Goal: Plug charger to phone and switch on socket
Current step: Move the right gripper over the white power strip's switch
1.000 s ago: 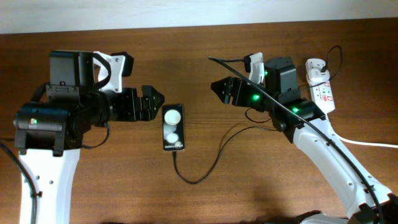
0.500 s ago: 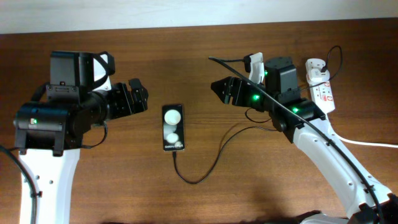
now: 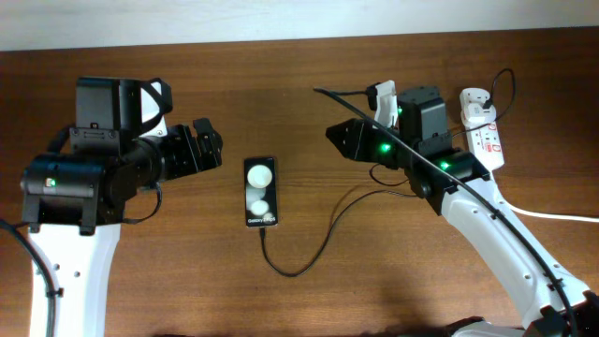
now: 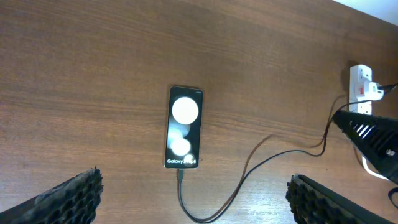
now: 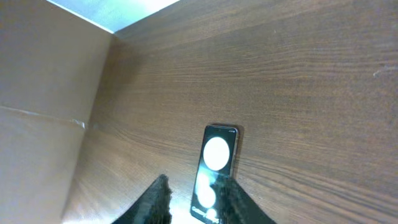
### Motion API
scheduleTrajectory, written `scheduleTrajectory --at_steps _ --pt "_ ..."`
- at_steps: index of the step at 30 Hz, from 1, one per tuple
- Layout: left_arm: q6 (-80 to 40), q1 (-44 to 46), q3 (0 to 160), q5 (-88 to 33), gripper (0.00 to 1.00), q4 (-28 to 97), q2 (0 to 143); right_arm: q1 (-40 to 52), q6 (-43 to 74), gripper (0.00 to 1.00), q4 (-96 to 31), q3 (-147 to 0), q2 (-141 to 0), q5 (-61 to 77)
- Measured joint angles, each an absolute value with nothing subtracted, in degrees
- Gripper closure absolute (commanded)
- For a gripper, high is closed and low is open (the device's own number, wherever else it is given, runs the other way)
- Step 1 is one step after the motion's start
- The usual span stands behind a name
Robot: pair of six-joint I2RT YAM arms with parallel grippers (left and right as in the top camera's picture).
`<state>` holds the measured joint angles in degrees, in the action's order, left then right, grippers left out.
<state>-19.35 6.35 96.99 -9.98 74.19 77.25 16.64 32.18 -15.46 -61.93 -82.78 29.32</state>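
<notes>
Since the charger (image 3: 296,272) seems seated in the phone (image 3: 260,192), the right end effector (image 3: 330,132), clenched empty, should reach the socket (image 3: 485,140) behind it and press squarely.

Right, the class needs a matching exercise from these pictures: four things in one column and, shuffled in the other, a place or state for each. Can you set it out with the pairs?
Column one
1 phone
2 socket
3 charger
4 left gripper

Column two
A open, holding nothing
B at the far right of the overhead view
C curving away from the phone's lower end
D lying flat in the middle, lettering showing

Pairs: 1-D, 2-B, 3-C, 4-A
</notes>
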Motion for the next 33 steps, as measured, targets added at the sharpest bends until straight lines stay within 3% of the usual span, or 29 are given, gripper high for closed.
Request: scheduleTrajectory --at_steps 27,33 --pt "-19.35 6.35 96.99 -9.98 0.01 74.22 77.25 16.51 28.23 0.87 -16.78 -61.93 -82.78 28.67" --pt "-19.35 6.35 96.99 -9.96 0.01 74.19 77.25 11.16 26.65 0.92 -23.99 -61.93 -78.76 28.47"
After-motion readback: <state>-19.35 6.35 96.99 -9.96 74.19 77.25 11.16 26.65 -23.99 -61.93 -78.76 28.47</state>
